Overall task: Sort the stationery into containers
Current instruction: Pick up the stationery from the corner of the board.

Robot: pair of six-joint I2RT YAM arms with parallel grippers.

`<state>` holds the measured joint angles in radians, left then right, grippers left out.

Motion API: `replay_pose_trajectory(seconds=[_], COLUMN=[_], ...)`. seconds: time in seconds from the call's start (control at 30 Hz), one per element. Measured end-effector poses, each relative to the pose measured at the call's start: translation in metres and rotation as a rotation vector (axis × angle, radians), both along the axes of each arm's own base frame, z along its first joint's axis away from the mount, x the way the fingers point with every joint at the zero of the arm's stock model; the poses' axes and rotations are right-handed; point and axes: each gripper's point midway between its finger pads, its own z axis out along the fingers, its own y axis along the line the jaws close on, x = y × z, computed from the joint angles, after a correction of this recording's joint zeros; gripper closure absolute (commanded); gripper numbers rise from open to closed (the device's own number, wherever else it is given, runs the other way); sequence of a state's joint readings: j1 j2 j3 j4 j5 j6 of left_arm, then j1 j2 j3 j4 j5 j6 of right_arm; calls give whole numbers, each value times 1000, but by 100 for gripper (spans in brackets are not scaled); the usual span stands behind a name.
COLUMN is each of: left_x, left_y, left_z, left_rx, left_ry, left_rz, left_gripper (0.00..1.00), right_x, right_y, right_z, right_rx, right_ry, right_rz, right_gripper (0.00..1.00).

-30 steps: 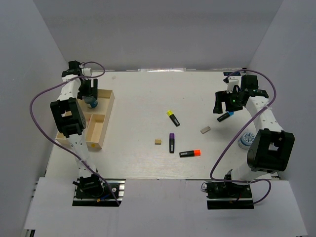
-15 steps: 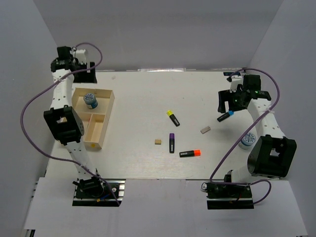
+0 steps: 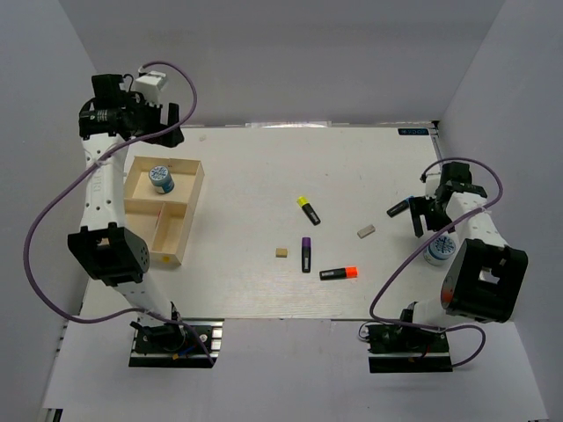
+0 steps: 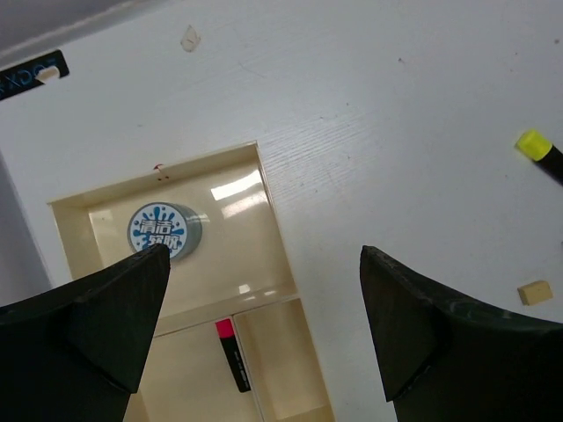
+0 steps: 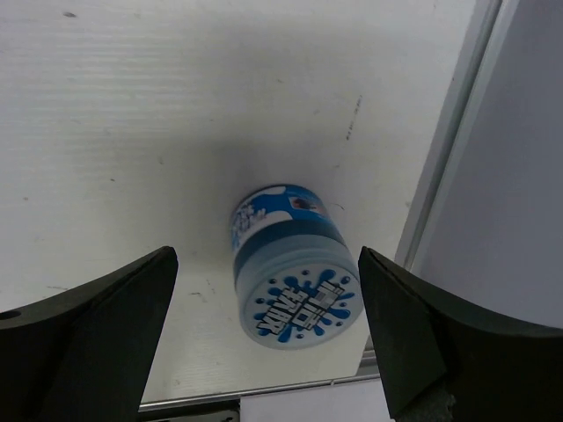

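The light-wood tray [image 3: 189, 207] lies at the left. Its far compartment holds a blue-and-white jar [image 3: 160, 178], which also shows in the left wrist view [image 4: 164, 230]. A pink-capped black marker [image 4: 232, 353] lies in a near compartment. My left gripper [image 3: 170, 123] is open and empty, high above the tray's far end [image 4: 262, 264]. The second jar [image 3: 438, 250] stands by the right edge. My right gripper [image 3: 423, 220] is open just above it [image 5: 266, 257], and the jar [image 5: 295, 268] shows between the fingers. Yellow [image 3: 308, 209], purple [image 3: 306, 253], orange [image 3: 339, 273] and blue [image 3: 400, 208] highlighters, a tan eraser [image 3: 281, 252] and a grey eraser [image 3: 366, 232] lie on the table.
The table's right edge rail [image 5: 457, 132] and the grey side wall run close beside the right jar. Grey walls enclose the back and the left side. Purple cables loop off both arms. The yellow highlighter [image 4: 538, 149] and tan eraser [image 4: 534, 292] show at the left wrist view's right edge.
My left gripper rose up and back from the tray, leaving the jar in the far compartment. My right gripper moved from the blue highlighter toward the near right, over the second jar.
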<state>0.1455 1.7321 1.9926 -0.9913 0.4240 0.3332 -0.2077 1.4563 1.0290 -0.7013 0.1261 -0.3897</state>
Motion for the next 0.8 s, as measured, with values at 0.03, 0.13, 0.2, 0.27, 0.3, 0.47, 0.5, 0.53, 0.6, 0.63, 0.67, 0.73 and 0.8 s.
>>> replay_pose_trajectory(seconds=[0.03, 0.13, 0.2, 0.27, 0.3, 0.47, 0.5, 0.53, 0.6, 0.63, 0.67, 0.73, 0.8], left_x=[1, 6, 8, 8, 8, 7, 7, 7, 7, 7, 6, 6, 6], left_y=[-2, -7, -10, -15, -18, -28, -30, -31, -33, -33, -33, -34, -35], left_z=[-9, -27, -31, -32, -31, -30, -29, -29, -29, -29, -29, -29, -29], left_rx=[-3, -15, -20, -26, -29, -34, -33, -33, -32, -33, -33, -38, -46], left_ry=[25, 82, 96, 102, 102, 101, 101, 100, 100, 100, 101, 103, 106], left_rz=[-9, -28, -34, -46, -52, -75, -78, -80, -84, -85, -85, -82, -80], left_gripper=[2, 2, 2, 2, 2, 2, 2, 2, 2, 2, 2, 2, 2], right_x=[-4, -9, -11, -14, -16, -20, -20, -20, -20, -20, -19, -19, -18], right_y=[-4, -15, -21, -23, -23, -23, -22, -22, -22, -21, -21, -19, -18], right_z=[-2, -3, -4, -9, -11, -18, -18, -19, -20, -20, -20, -20, -20], right_rx=[-5, -17, -20, -14, -7, 20, 27, 33, 45, 50, 54, 67, 79], right_ry=[9, 5, -1, 2, 6, 16, 16, 16, 14, 13, 11, 7, 5], right_rz=[-8, -32, -40, -40, -39, -33, -33, -33, -31, -29, -26, -20, -9], right_gripper=[11, 11, 11, 11, 11, 11, 11, 11, 18, 25, 29, 37, 51])
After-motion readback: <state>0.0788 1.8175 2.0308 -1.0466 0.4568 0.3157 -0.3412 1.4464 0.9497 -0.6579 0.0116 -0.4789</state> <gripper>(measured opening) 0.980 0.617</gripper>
